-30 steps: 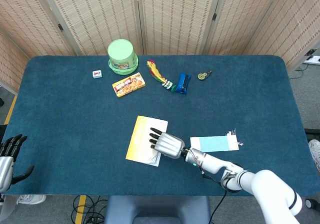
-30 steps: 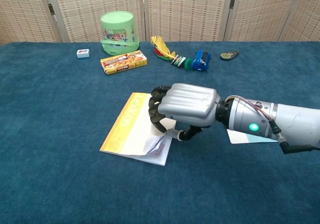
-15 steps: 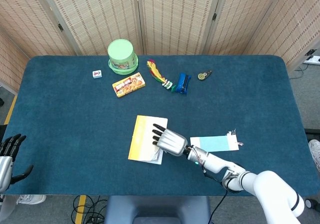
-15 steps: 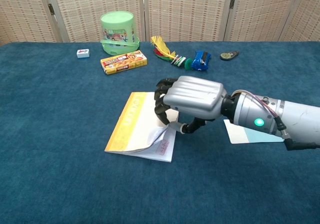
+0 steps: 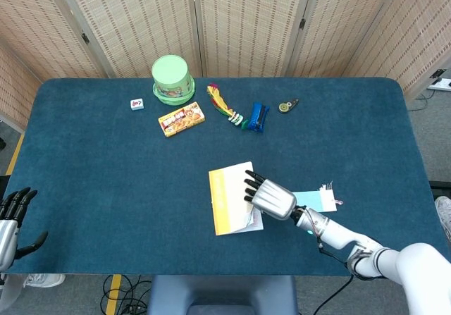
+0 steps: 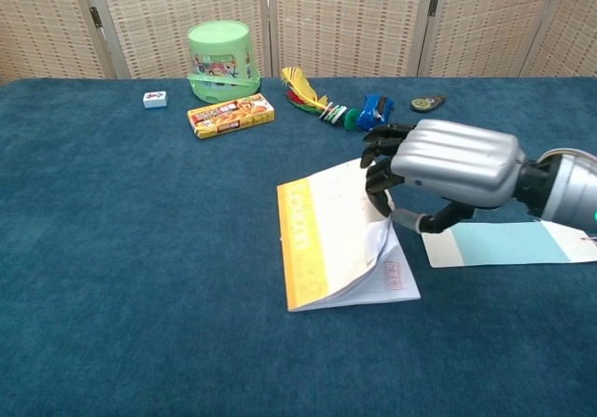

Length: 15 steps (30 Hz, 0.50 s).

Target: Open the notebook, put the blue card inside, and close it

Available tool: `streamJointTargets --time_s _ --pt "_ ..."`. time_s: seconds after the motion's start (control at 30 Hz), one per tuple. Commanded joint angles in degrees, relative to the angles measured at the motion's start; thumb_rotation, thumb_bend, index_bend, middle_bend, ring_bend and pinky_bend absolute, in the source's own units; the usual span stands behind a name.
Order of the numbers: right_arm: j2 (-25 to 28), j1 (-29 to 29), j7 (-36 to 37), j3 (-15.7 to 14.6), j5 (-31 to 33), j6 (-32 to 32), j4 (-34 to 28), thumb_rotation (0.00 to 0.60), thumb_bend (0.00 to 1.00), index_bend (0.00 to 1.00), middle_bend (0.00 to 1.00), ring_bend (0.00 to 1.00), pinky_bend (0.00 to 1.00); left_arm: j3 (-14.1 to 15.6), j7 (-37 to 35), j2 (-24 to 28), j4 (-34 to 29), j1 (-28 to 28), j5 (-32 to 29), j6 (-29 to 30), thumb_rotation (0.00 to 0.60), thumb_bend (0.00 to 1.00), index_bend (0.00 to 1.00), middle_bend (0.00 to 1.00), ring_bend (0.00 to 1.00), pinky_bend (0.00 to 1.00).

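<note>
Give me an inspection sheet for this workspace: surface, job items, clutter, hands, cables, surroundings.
Surface: table covered in dark blue cloth.
Job items: notebook lies near the middle, its cover lifted at the right edge; blue card lies flat to its right, not yet inside.
Clutter: green tub, yellow snack box, small white tile, coloured feather toy, blue object, small dark round item, all along the far side.
Hands: right hand has its fingers on the notebook's lifted cover; left hand is over the table's near left corner, holding nothing.
Cables: wires run along the right wrist.
Surroundings: woven folding screens behind the table.
</note>
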Motion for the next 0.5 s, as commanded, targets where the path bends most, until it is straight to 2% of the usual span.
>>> streamJointTargets --time_s 0.03,0.27,0.5 --pt "3.99 -1.18 -1.83 -1.06 -1.77 2.49 -3.68 0.6 0.45 0.78 0.48 0.24 0.13 0.02 0.12 0.07 -0.24 0.04 0.14 0.14 0.6 0.28 0.13 0.11 0.11 0.17" --pt "8.2 1.98 -5.29 0.35 -7.21 4.99 -10.26 0.6 0.45 0.78 0.48 0.24 0.13 0.17 0.16 0.09 -0.82 -0.02 0.52 0.1 0.6 0.28 0.13 0.11 0.11 0.17" --pt "6.67 7.82 -5.84 3.2 -10.25 1.04 -11.71 0.6 0.45 0.79 0.49 0.24 0.13 0.41 -0.14 0.29 -0.82 0.18 0.8 0.29 0.6 0.28 0.13 0.11 0.11 0.17"
